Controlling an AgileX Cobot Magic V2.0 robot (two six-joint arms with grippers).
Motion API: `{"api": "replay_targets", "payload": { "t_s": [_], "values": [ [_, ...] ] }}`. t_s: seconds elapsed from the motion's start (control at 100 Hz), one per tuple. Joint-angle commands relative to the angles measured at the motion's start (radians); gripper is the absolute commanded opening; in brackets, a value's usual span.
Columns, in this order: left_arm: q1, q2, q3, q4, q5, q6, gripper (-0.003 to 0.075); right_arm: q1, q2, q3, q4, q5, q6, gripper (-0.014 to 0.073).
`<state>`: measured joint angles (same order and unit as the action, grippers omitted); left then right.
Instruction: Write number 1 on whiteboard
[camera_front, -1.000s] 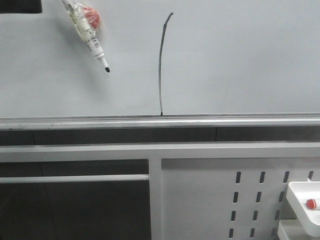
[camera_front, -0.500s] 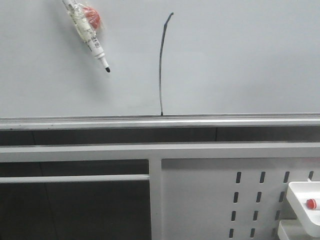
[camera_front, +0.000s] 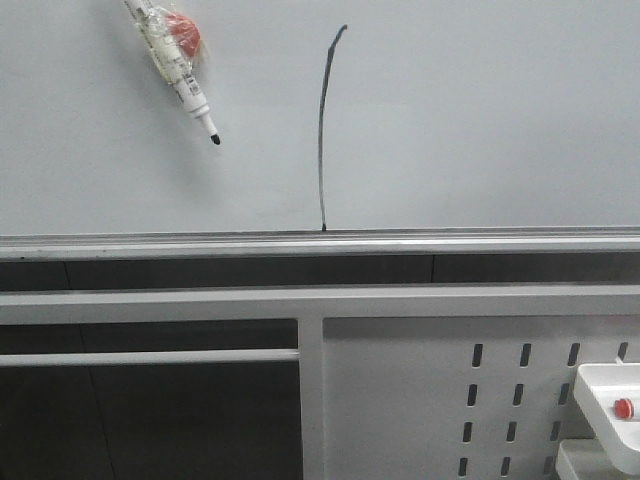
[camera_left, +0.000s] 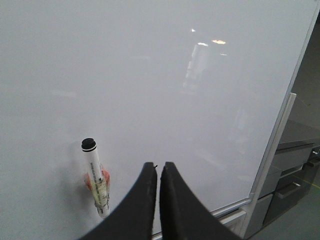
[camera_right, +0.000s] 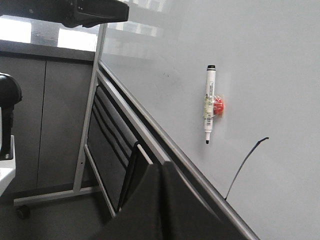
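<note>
black number 1 (camera_right: 243, 167) beside closed right gripper (camera_right: 161, 172)

I see the whiteboard (camera_front: 480, 120) as smooth, pale grey-white and glossy; in the left wrist view it mirrors ceiling lights upper right. Its lower rail (camera_front: 450, 243) looks like brushed silver metal with a dull sheen. The number 1 (camera_front: 322, 130) reads as thin matt black ink. The marker (camera_front: 172, 62) at upper left has a white plastic barrel under clear shiny wrap, with a red plastic piece (camera_front: 183, 32) behind it. The perforated panel (camera_front: 400, 400) at lower right is grey metal, matt. The left gripper (camera_left: 158, 172) and right gripper (camera_right: 161, 172) fingers look like matt black plastic.
</note>
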<state>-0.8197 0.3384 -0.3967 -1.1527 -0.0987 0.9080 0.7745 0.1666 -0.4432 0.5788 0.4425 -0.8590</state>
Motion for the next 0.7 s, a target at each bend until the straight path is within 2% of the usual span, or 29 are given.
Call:
{"api": "replay_targets", "payload": {
  "t_s": [0.0, 0.27, 0.34, 0.39, 0.48, 0.58, 0.61, 0.69],
  "values": [
    [-0.007, 0.004, -0.026, 0.008, -0.023, 0.002, -0.002, -0.007, 0.01, -0.025, 0.005, -0.061, -0.004, -0.0057],
    [-0.005, -0.001, -0.008, 0.02, -0.041, 0.002, -0.002, -0.007, 0.01, -0.025, 0.005, -0.061, -0.004, -0.0057],
    [0.002, -0.005, 0.007, 0.076, -0.055, 0.002, -0.002, -0.007, 0.01, -0.025, 0.005, -0.061, -0.004, -0.0057],
    [0.016, -0.01, 0.024, 0.182, -0.042, 0.002, -0.002, -0.007, 0.01, -0.025, 0.005, -0.061, -0.004, -0.0057],
    [0.064, -0.024, 0.077, 0.471, -0.004, -0.053, -0.002, -0.007, 0.01, -0.025, 0.005, -0.061, -0.004, -0.0057],
    [0.159, -0.063, 0.149, 0.83, 0.015, -0.318, -0.002, -0.007, 0.01, -0.025, 0.005, -0.061, -0.004, -0.0057],
    [0.192, -0.081, 0.179, 0.893, 0.015, -0.423, -0.002, -0.007, 0.01, -0.025, 0.005, -0.061, -0.004, -0.0057],
    [0.294, -0.146, 0.243, 0.981, 0.016, -0.582, -0.002, -0.007, 0.01, -0.025, 0.005, -0.061, -0.004, -0.0057]
  ]
}}
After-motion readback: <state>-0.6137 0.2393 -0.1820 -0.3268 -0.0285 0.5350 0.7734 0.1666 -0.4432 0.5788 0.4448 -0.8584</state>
